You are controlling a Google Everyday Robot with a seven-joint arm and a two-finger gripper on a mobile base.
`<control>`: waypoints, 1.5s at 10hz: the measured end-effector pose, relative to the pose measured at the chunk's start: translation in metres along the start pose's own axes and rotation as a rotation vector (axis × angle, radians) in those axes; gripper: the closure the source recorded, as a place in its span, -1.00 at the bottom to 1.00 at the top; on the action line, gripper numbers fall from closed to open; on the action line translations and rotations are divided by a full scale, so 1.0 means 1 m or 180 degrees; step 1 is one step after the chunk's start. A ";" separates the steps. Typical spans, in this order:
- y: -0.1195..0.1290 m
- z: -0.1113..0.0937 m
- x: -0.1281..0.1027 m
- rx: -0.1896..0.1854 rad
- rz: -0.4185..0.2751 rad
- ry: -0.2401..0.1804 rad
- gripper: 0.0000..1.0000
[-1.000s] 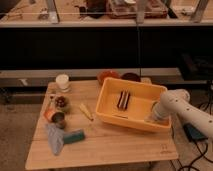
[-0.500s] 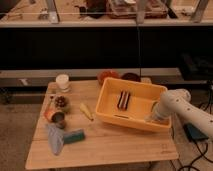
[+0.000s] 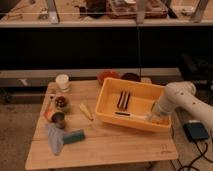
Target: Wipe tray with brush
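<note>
The yellow-orange tray (image 3: 111, 106) sits on the right half of the wooden table. Inside it lies a short dark block with pale stripes (image 3: 123, 99) near the middle. The brush (image 3: 131, 115) lies along the tray's near inner side, thin dark end to the left, pale handle running right. My gripper (image 3: 154, 116) on the white arm reaches into the tray's right end from the right and is at the brush's handle end.
Two reddish-brown bowls (image 3: 106, 76) stand behind the tray. A white cup (image 3: 62, 81), a small bowl and a can (image 3: 58, 118) stand at the table's left. A blue cloth and green sponge (image 3: 73, 137) lie at front left. A yellow piece (image 3: 86, 111) lies left of the tray.
</note>
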 end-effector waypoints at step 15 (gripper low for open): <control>-0.025 0.011 -0.084 0.0246 -0.0423 -0.0466 0.81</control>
